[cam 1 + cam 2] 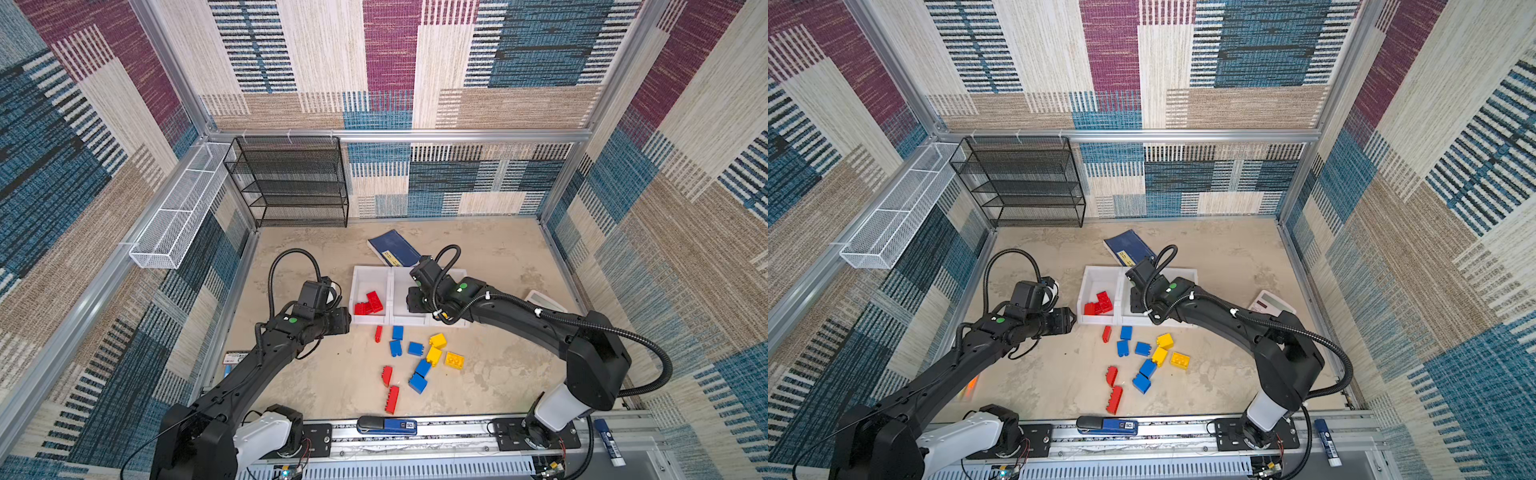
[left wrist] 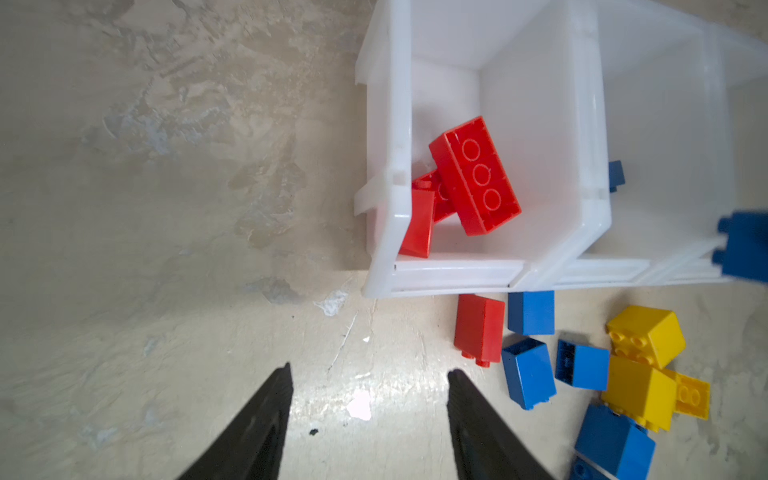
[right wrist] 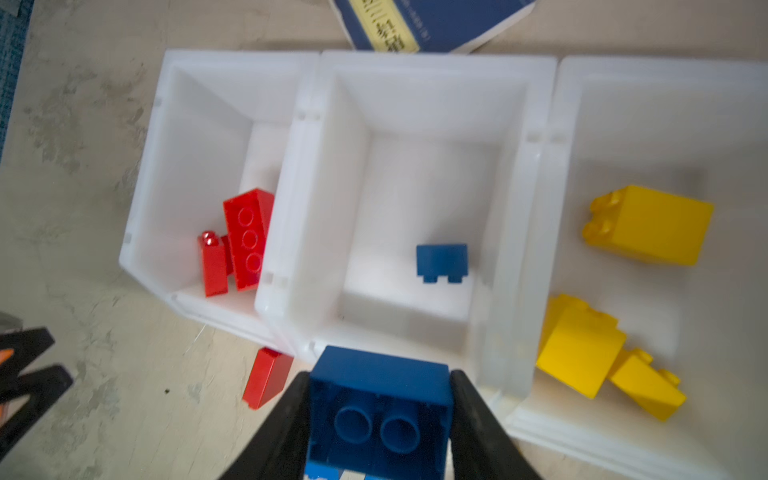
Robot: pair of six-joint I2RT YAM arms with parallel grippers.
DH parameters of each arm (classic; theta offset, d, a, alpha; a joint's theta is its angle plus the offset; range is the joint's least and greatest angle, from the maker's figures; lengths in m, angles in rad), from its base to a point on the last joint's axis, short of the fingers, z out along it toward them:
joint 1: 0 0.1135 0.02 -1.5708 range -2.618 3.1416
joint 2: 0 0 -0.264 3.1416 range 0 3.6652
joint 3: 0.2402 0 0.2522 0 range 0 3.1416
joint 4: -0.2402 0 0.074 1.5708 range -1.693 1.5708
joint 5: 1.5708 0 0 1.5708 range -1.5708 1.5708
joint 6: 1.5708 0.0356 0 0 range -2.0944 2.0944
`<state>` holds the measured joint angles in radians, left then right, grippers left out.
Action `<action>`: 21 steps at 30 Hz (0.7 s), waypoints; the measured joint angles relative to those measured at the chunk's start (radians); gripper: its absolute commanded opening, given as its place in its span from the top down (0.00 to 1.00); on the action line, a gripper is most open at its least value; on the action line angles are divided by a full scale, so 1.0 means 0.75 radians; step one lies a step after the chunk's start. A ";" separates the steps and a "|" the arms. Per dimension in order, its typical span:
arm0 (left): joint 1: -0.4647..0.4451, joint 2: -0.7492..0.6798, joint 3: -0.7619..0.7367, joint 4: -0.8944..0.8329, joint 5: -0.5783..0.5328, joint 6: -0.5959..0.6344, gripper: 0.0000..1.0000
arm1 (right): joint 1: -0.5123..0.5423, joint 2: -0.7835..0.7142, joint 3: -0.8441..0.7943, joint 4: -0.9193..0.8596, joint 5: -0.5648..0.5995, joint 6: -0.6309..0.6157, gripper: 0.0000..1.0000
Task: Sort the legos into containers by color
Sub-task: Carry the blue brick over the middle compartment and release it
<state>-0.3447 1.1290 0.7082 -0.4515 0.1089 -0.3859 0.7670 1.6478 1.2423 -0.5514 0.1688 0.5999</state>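
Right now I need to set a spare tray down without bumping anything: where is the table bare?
Bare: the far corner behind the bins, right of the book; between the left arm and the loose red bricks; right of the yellow bricks. Crowded: in front of the bins, and over the middle bin, where the right gripper holds a blue brick.

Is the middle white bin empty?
Not empty. In the right wrist view, one small blue brick lies on the floor of the middle bin.

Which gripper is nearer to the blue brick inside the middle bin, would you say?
Right. The right gripper holds another brick over the middle bin, close to the blue brick; the left gripper hangs open outside the neighbouring bin.
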 measured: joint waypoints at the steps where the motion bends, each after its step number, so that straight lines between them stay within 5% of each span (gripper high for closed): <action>1: -0.007 -0.006 -0.011 -0.001 0.007 -0.008 0.37 | -0.011 0.023 0.017 0.001 0.007 -0.020 0.56; 4: -0.031 -0.034 -0.040 -0.001 0.034 -0.026 0.38 | -0.023 0.094 0.060 0.003 -0.012 -0.069 0.54; 8: -0.068 -0.052 -0.060 0.001 0.040 -0.051 0.40 | -0.031 0.159 0.105 0.002 -0.033 -0.100 0.38; 21: -0.181 0.003 -0.067 0.038 0.040 -0.074 0.41 | -0.033 -0.044 -0.018 0.006 -0.022 -0.070 0.36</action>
<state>-0.4805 1.1313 0.6582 -0.4229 0.1390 -0.4412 0.7422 1.6150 1.2289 -0.5468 0.1520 0.5472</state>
